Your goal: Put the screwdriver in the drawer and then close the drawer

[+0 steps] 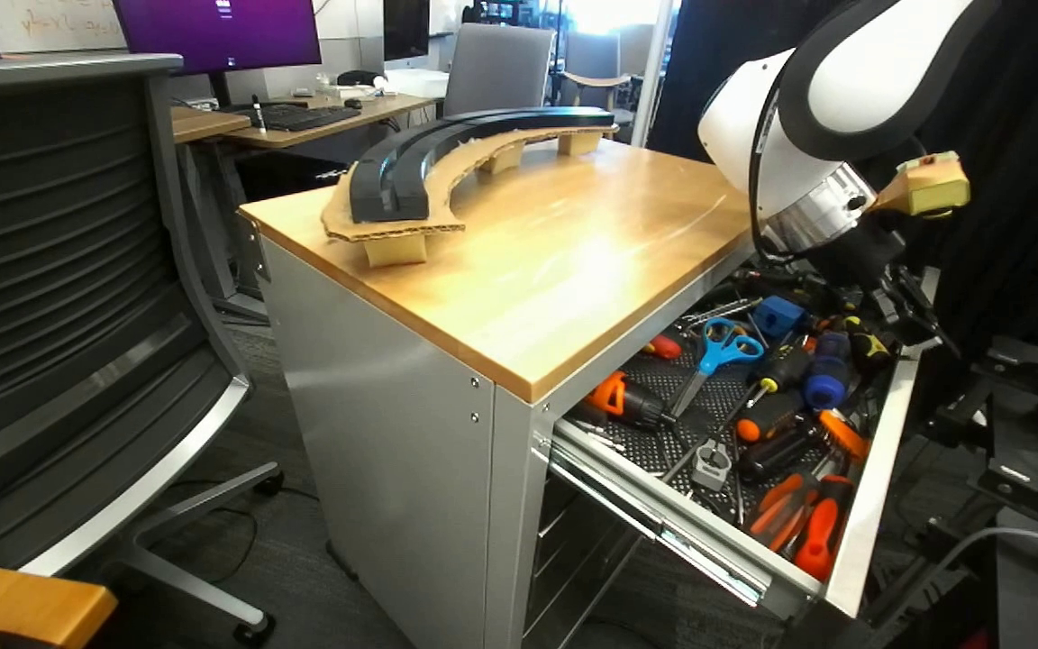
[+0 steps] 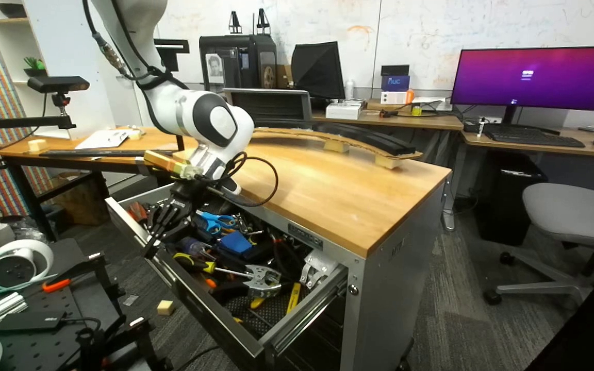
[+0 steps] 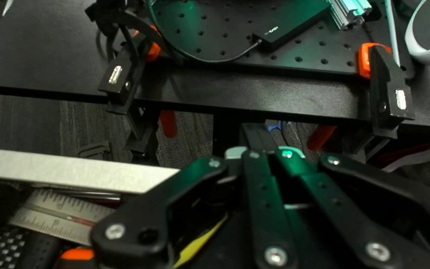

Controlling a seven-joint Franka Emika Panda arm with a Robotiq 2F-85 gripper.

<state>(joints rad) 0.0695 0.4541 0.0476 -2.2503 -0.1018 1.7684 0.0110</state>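
The pale-grey drawer is pulled out and full of tools; its front rim shows in both exterior views (image 1: 879, 478) (image 2: 235, 330) and in the wrist view (image 3: 69, 170). My gripper is at that front rim in both exterior views (image 1: 936, 338) (image 2: 149, 248). In the wrist view its fingertips (image 3: 258, 136) are together with nothing seen between them, and reach past the rim. Whether they touch the rim I cannot tell. A black-and-yellow handle (image 1: 868, 347) lies in the drawer near the gripper. Which tool is the stubby screwdriver I cannot tell; none shows on the wooden top.
Scissors (image 1: 722, 347) and an orange-black tool (image 1: 623, 397) lie in the drawer. A curved black track (image 1: 483, 135) on cardboard stands on the wooden top (image 1: 564, 270). A black bench (image 3: 237, 89) with clamps stands close in front of the drawer.
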